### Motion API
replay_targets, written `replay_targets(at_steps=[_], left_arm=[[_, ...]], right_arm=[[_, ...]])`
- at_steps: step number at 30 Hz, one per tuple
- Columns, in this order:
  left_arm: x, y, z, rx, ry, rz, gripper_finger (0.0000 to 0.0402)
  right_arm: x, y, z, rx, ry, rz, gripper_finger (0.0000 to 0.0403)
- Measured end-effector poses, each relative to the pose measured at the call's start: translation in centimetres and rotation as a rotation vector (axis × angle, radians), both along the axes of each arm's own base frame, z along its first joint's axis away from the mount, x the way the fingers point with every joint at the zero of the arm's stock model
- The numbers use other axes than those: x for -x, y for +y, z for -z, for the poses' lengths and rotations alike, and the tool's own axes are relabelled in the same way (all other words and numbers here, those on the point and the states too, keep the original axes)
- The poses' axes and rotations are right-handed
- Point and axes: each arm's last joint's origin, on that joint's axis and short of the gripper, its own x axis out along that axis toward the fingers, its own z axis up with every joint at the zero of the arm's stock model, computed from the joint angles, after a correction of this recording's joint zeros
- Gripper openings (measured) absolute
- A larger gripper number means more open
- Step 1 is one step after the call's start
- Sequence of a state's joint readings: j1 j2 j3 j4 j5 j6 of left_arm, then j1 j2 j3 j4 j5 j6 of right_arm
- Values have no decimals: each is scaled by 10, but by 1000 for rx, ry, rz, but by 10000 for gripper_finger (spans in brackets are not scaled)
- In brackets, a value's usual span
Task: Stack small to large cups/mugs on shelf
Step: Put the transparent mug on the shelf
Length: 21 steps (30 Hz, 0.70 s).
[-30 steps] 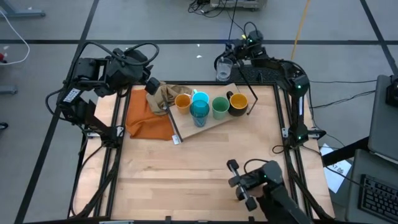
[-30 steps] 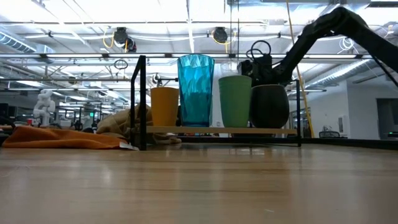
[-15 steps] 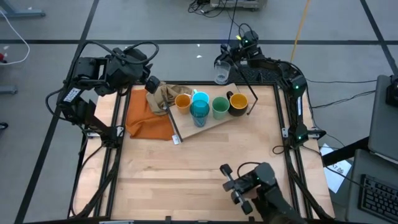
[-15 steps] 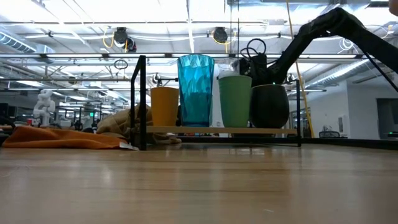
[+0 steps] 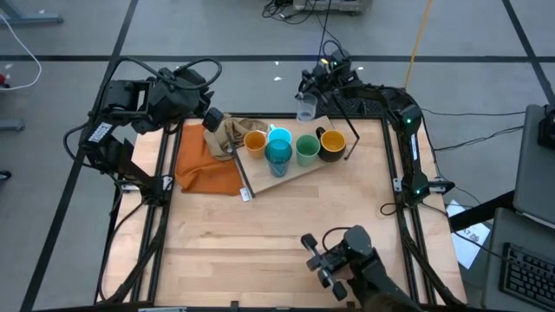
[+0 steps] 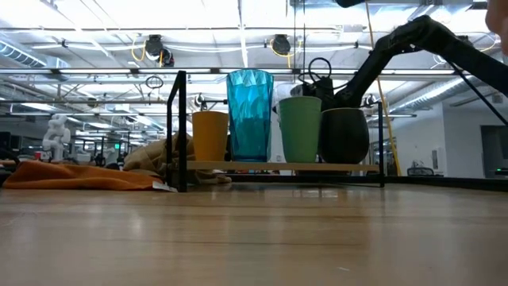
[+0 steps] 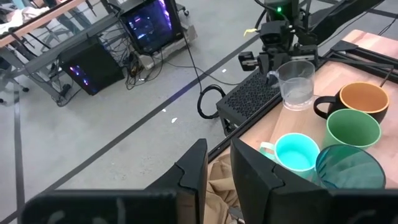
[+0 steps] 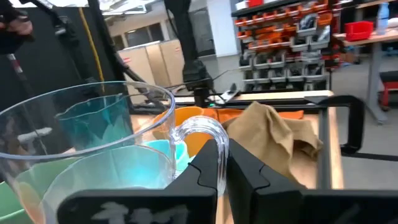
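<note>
On the wooden shelf stand an orange cup, a light-blue mug, a teal tumbler, a green cup and a black mug. My right gripper is shut on a clear glass, which hangs over the table's far edge just behind the shelf. In the low view the green cup hides most of the glass. My left gripper waits above the tan cloth, its fingers slightly apart with nothing between them. My right gripper pinches the glass's clear loop handle between its two fingers. The fingers reach in about level from the table's far right side. The glass hangs upright in front of the fingers, clear of the table and the shelf.
An orange cloth and a crumpled tan cloth lie left of the shelf. A black mat sits at the far right edge. A dark device hangs over the near edge. Bare wood lies between it and the shelf.
My right gripper has carried the clear glass toward the table's left and near edges and a little down, closer to the shelf's back, keeping the glass upright. The cups on the shelf have not moved.
</note>
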<state>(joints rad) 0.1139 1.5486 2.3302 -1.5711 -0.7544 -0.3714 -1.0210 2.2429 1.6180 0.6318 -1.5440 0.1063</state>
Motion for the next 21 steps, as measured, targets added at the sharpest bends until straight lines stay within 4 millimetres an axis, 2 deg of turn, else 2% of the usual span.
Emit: replay_targets(at_steps=[12,21], left_arm=[[0,1,0,-10,15,4,72],[1,4,0,0,14,-3,72]], right_arm=[[5,-2,2,44,-28,-17,1],[2,6,16,110,-68,-30,1]])
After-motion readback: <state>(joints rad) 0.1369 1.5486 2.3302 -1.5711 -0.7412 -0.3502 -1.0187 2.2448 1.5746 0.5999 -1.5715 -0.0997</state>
